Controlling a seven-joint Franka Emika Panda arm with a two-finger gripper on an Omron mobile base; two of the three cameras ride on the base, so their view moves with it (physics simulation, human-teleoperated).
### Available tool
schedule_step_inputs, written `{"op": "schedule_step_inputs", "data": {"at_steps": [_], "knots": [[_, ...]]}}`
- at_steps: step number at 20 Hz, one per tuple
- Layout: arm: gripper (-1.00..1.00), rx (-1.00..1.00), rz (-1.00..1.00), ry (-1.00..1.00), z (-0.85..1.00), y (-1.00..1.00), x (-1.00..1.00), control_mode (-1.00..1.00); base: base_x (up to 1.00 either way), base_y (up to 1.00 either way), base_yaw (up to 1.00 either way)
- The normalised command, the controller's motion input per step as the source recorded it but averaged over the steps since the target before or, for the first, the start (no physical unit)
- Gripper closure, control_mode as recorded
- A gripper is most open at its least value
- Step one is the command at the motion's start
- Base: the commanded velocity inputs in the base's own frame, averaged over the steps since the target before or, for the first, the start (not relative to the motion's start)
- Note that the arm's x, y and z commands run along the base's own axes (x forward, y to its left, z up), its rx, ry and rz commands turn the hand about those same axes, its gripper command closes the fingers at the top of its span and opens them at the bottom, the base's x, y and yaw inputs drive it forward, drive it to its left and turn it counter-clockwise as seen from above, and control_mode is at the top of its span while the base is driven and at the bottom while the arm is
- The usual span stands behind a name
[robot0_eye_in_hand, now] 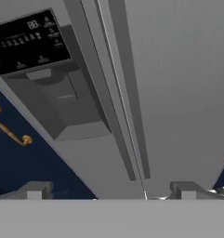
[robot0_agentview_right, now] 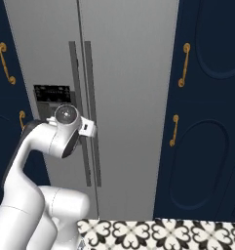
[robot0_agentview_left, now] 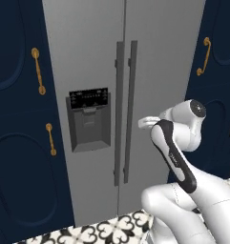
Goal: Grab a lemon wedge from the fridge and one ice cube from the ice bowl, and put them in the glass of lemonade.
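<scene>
Fridge (robot0_agentview_left: 92, 57) dead ahead, both doors shut; lemon wedge presumably inside, unseen. My claw (robot0_eye_in_hand: 111, 193) faces the door seam, fingertips (robot0_eye_in_hand: 36, 189) spread wide, holding nothing, short of the two vertical handles (robot0_agentview_left: 125, 112). Dispenser recess (robot0_agentview_left: 89, 123) sits on the left door, navy cabinets (robot0_agentview_left: 16, 119) flank both sides. Risk as I judge it: the handles stand close together, so I could snag both, or clip the door face coming in skewed.
</scene>
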Motion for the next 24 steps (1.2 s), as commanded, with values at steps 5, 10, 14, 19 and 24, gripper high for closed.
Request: {"op": "schedule_step_inputs", "data": {"at_steps": [5, 10, 14, 19, 24], "knots": [[-1.0, 0.02, 0.0, -0.01, 0.03, -0.01, 0.08, -1.0, 0.0, 0.0, 0.0], [-1.0, 0.0, -0.01, -0.01, 0.04, 0.0, 0.12, -1.0, 0.0, 0.0, 0.0], [-1.0, -0.03, -0.08, 0.01, 0.44, 0.0, 0.15, -1.0, 0.0, 0.0, 0.0], [-1.0, -0.03, -0.01, -0.13, 0.31, -0.07, 0.25, -1.0, 0.0, 0.0, 0.0], [-1.0, 0.0, 0.0, -0.1, 0.03, -0.23, 0.27, -1.0, 0.0, 0.0, 0.0]]}}
